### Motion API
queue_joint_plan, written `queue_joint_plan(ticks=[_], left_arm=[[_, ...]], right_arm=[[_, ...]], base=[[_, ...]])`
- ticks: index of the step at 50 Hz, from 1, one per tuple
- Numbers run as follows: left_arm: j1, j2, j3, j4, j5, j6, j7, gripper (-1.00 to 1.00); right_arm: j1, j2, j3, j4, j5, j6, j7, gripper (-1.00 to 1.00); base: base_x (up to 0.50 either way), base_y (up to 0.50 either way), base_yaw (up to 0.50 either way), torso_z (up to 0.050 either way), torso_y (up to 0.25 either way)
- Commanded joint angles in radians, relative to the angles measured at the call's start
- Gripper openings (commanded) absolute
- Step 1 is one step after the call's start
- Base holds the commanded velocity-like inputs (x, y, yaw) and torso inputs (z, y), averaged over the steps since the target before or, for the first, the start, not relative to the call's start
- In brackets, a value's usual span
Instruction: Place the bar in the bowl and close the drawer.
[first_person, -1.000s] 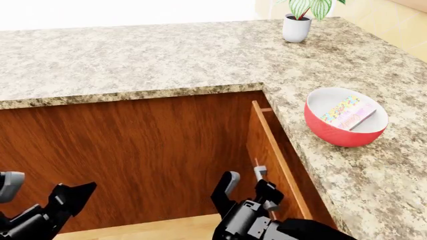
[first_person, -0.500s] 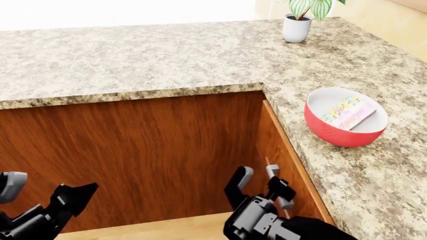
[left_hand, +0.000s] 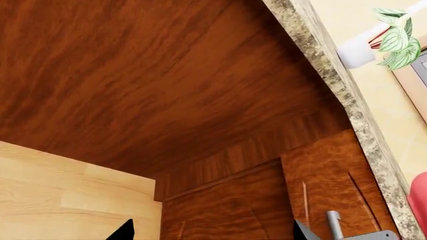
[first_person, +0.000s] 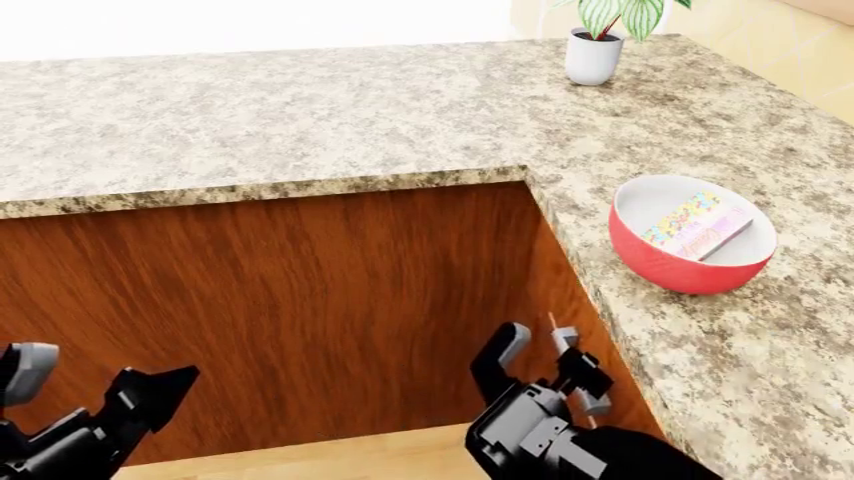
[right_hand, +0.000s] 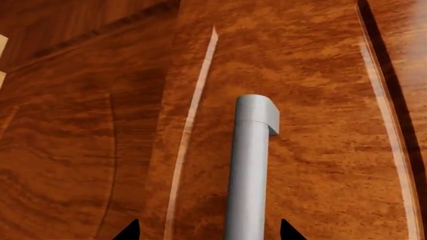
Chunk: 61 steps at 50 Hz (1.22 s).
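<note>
The red bowl (first_person: 691, 250) stands on the right counter with the pale speckled bar (first_person: 694, 225) lying inside it. The drawer under the right counter, reddish-brown wood (right_hand: 313, 100) with a silver bar handle (right_hand: 250, 170), sits about flush beneath the counter edge. My right gripper (first_person: 538, 340) is open, its jaws either side of the handle (first_person: 553, 322) without closing on it; it also shows in the right wrist view (right_hand: 208, 232). My left gripper (first_person: 87, 375) is open and empty, low at the left; in its wrist view (left_hand: 212, 232) it faces the wood fronts.
A speckled granite counter (first_person: 267, 110) runs along the back and right. A wide plain wood-grain front (first_person: 294, 300) spans under the back counter. A white potted plant (first_person: 593, 50) stands at the back right. Pale wood floor (first_person: 334, 455) lies below.
The handled drawer front has slid right, from standing open to flush under the right counter. My right gripper moved right with it. The left arm barely moved.
</note>
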Motion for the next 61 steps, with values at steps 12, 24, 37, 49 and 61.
queue_joint_plan(ticks=[12,24,37,49,61], left_arm=[[0.004,0.006,-0.005,-0.004,0.005,-0.002,-0.004,1.00],[0.006,0.006,-0.007,-0.003,0.008,-0.003,-0.007,1.00],[0.005,0.006,-0.011,-0.001,0.010,-0.007,-0.012,1.00],[0.007,0.016,-0.013,-0.012,0.010,-0.013,-0.012,1.00],[0.008,0.017,-0.015,-0.012,0.014,-0.015,-0.015,1.00]], right_arm=[[0.005,0.000,0.008,0.110,0.000,-0.047,-0.067,1.00],[0.011,0.000,0.016,0.155,-0.019,-0.060,-0.090,1.00],[0.009,0.000,0.027,0.212,-0.047,-0.071,-0.113,1.00],[0.001,0.000,0.045,0.252,-0.081,-0.072,-0.129,1.00],[0.003,0.000,0.069,0.260,-0.104,-0.068,-0.137,1.00]], base=[[0.00,0.00,0.00,0.000,0.000],[0.00,0.00,0.00,0.000,0.000],[0.00,0.00,0.00,0.000,0.000],[0.00,0.00,0.00,0.000,0.000],[0.00,0.00,0.00,0.000,0.000]])
